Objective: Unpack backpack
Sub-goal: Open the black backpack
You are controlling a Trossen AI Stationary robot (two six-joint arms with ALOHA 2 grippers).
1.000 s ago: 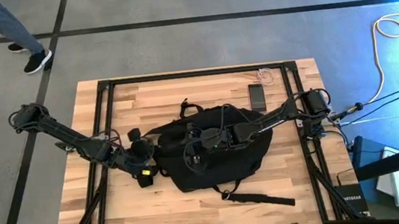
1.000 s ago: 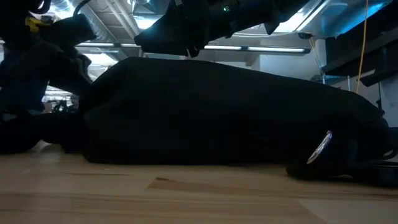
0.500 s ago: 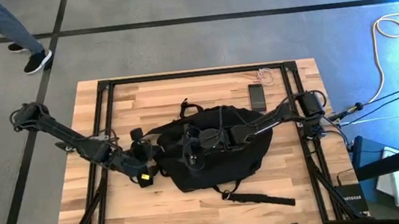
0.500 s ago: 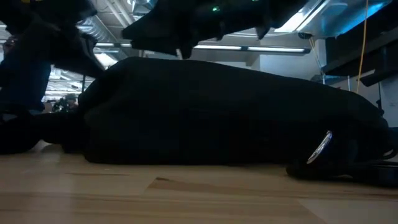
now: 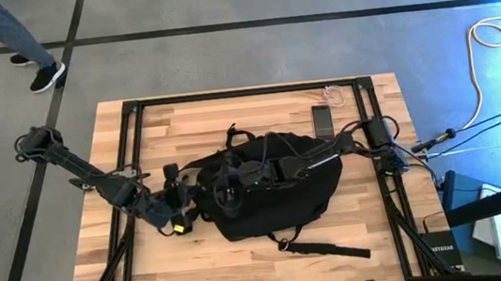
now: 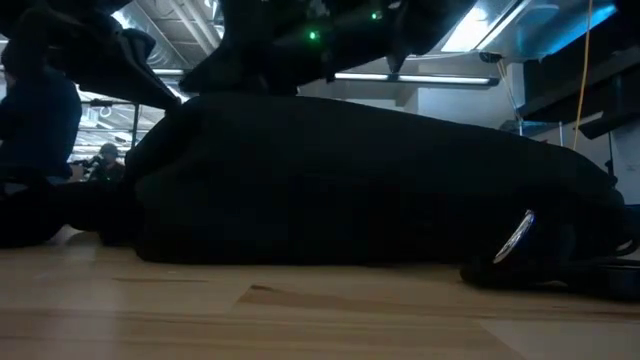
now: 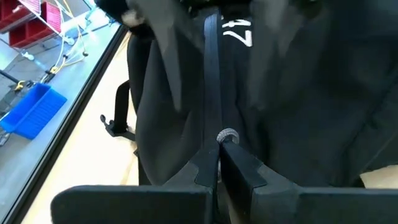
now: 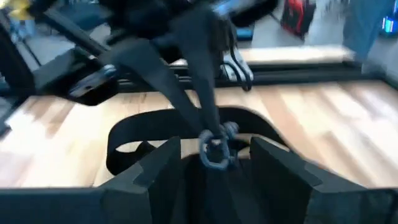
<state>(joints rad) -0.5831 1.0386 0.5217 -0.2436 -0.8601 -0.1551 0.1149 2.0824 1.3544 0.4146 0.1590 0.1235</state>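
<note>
Both grippers at the left end of the backpack [image 5: 270, 187], mid-table.

Your left gripper [image 7: 217, 163] is pinched shut on the grey cord loop of the zipper pull [image 7: 227, 135]; your right gripper [image 8: 214, 163] stands half open and empty, facing that loop. Bare table [image 5: 229, 115] lies along the far edge, where a phone [image 5: 322, 119] rests. Since a second ago the right gripper has shifted left.
</note>
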